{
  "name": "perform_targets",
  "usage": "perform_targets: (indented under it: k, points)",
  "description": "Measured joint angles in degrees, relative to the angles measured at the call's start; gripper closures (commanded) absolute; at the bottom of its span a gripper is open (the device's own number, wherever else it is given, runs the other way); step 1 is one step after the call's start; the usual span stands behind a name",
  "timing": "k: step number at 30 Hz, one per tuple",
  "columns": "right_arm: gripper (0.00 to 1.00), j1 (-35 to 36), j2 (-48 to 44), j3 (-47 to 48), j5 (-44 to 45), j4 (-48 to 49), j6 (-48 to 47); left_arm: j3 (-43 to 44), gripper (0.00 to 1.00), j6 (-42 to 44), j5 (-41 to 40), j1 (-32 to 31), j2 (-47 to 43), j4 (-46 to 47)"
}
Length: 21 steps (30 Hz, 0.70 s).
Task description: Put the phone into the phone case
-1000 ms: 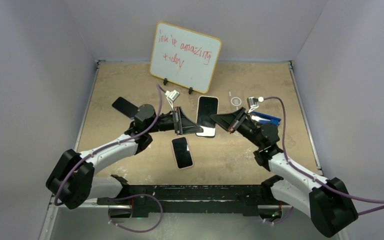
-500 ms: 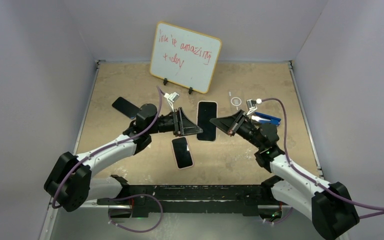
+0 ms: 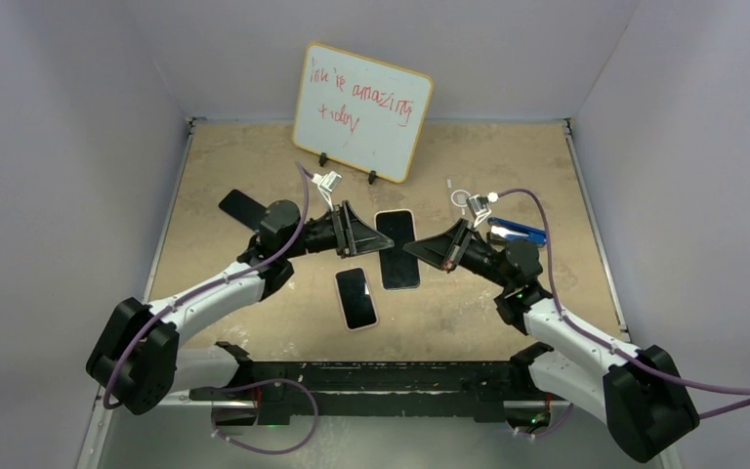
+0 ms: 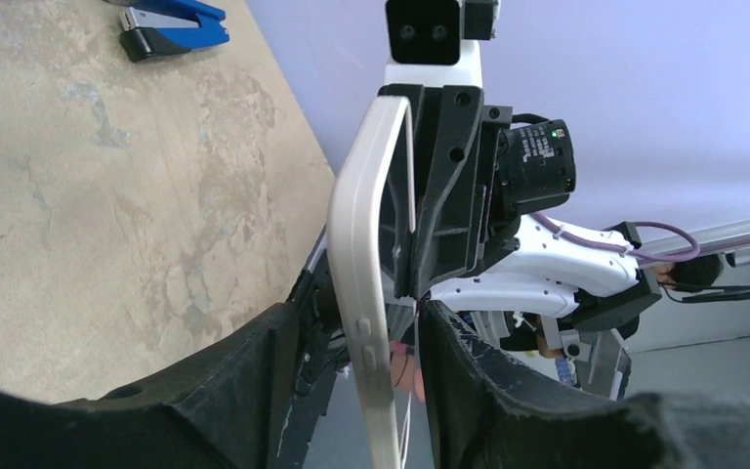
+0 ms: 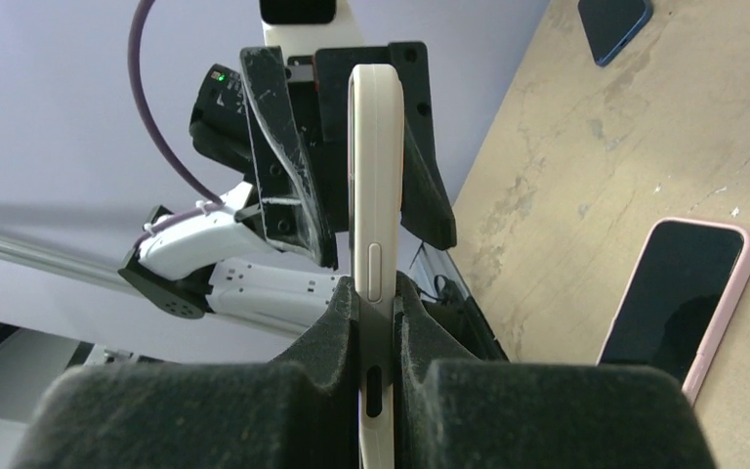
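A cream phone case (image 3: 396,250) with a dark phone screen showing in it hangs above the table's middle, between my two grippers. My right gripper (image 3: 414,250) is shut on the case's edge, and in the right wrist view its pads (image 5: 337,318) press both sides of the case (image 5: 375,176). My left gripper (image 3: 375,242) is open around the opposite end. In the left wrist view the case (image 4: 361,264) stands between the fingers (image 4: 273,362) with a gap on each side.
A second phone with a pink rim (image 3: 356,298) lies face up on the table below the held one. A dark phone (image 3: 243,208) lies at the left, a blue stapler (image 3: 518,233) at the right, a small ring (image 3: 461,197) and a whiteboard (image 3: 361,110) behind.
The cased phone has moved left and toward the near edge, carried by my right gripper. My left gripper has barely moved.
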Motion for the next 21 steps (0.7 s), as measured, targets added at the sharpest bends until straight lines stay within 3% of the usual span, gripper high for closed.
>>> perform_targets:
  k: [4, 8, 13, 21]
  points:
    - [0.97, 0.0, 0.0, 0.1, -1.8, -2.1, -1.0, 0.0, 0.8, -1.1, -0.1, 0.2, 0.9, 1.9]
    - [0.74, 0.0, -0.1, 0.6, -3.0, -5.4, -2.9, 0.0, 1.0, -2.4, -0.1, 0.2, 1.6, 2.6]
    - [0.5, 0.0, -0.4, 1.7, -3.5, -8.1, -4.3, -0.4, 1.0, -2.9, -0.5, 0.3, 1.6, 4.5]
    - [0.46, 0.0, -1.0, 0.1, -6.2, -9.4, -4.7, -1.6, 1.0, -3.0, -2.1, 1.3, 1.6, 5.6]
